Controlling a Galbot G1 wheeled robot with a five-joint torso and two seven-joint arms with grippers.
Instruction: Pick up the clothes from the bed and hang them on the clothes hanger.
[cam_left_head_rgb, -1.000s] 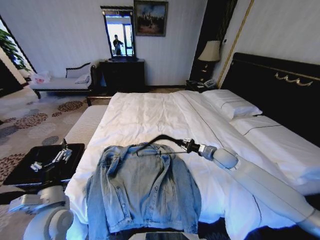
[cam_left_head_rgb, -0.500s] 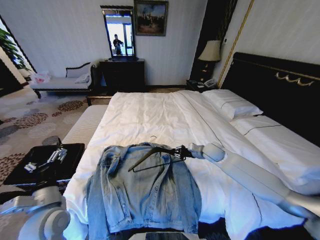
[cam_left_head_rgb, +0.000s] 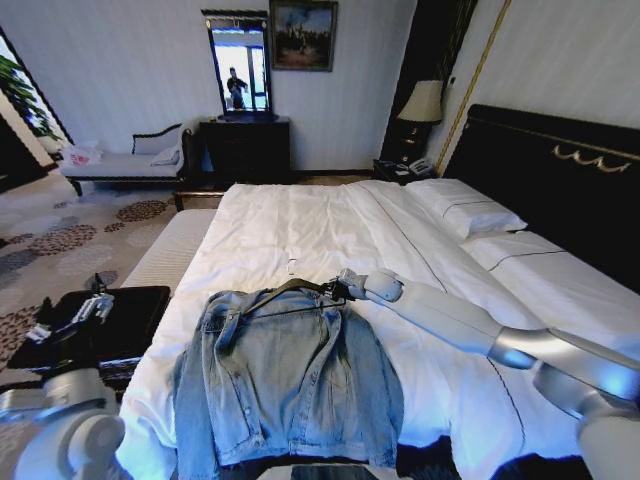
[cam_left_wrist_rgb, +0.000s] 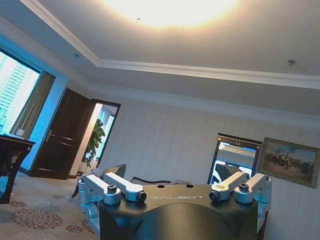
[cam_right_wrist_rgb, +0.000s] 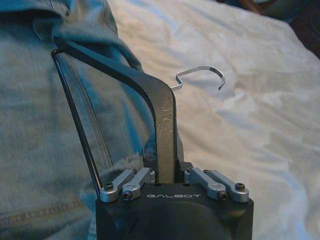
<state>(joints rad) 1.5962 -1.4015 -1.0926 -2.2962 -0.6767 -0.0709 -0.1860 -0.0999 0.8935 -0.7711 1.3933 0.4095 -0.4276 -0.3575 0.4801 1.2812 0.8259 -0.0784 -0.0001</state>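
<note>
While the right gripper (cam_left_head_rgb: 338, 290) stretches out over the bed (cam_left_head_rgb: 300, 230), its jaws are clenched on one black arm of the hanger (cam_left_head_rgb: 285, 291), which runs straight out from between them. Beyond the jaws, the hanger's metal hook (cam_right_wrist_rgb: 200, 75) curls over bare white sheet. The jacket (cam_left_head_rgb: 285, 375) lies spread flat on the bed's near end, its collar just beneath the hanger; in the right wrist view denim (cam_right_wrist_rgb: 40, 125) sits to one side of the jaws and under the hanger's thin bar. The left gripper (cam_left_wrist_rgb: 175, 192) hangs off the bed's side, pointing roughly level toward the far wall, jaws spread and empty.
</note>
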